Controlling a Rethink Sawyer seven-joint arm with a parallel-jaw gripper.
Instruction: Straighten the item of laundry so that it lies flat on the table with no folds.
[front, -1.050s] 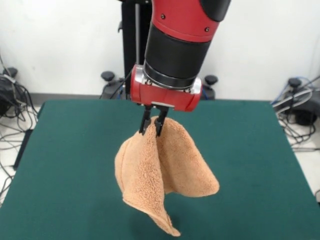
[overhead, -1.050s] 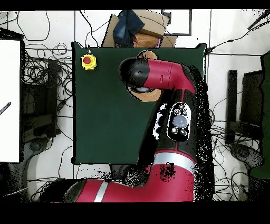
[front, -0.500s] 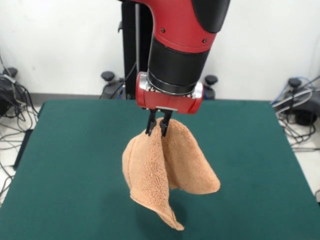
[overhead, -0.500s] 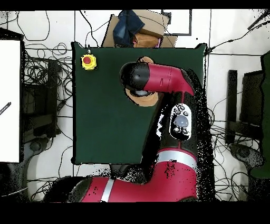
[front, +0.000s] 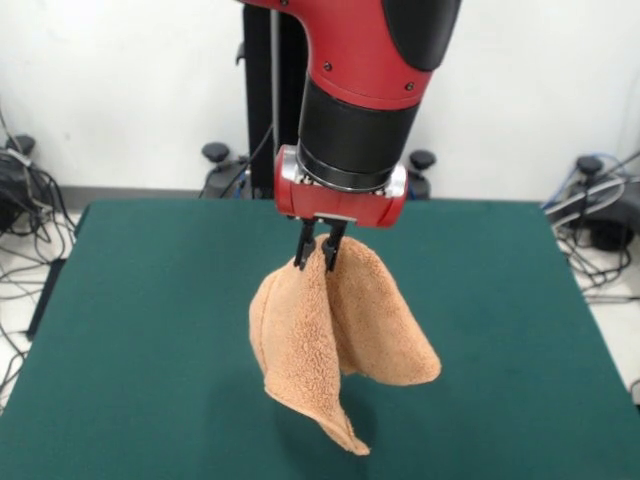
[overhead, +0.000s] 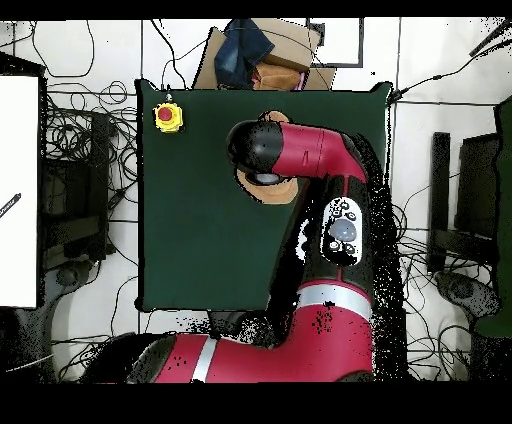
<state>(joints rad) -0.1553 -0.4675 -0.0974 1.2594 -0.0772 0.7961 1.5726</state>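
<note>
1. Red and black arm (front: 365, 90) coming down from above, over the middle of the dark green bench (front: 130, 330).
2. Gripper (front: 320, 250) at the bottom of the arm, its two thin black jaws squeezed together on the top of the peach-orange towel (front: 320, 340).
3. Towel hanging in the air under the jaws, lifted off the bench.
4. Not flat at all: folded over itself into two fluffy flaps.
5. One flap on the picture's left in the front view, drooping down to a pointed tip near the bottom edge of the picture.
6. Other flap on the picture's right, rounder, sticking out to the side.
7. Deep crease between the two flaps, running down from the jaws.
8. Soft shadow on the green top just under the hanging tip.
9. From overhead, nearly all of the towel hidden under the arm (overhead: 300, 160); only small orange bits (overhead: 272, 190) peeking out beside the round black end of the arm.
10. From overhead too, a yellow box with a red button (overhead: 167, 117) near one corner of the bench (overhead: 190, 250), well apart from the towel.
11. Cardboard box (overhead: 255, 62) with dark blue stuff on it, just past the bench's edge in the overhead view.
12. Many black cables (overhead: 85, 150) on the floor around the bench.
</note>
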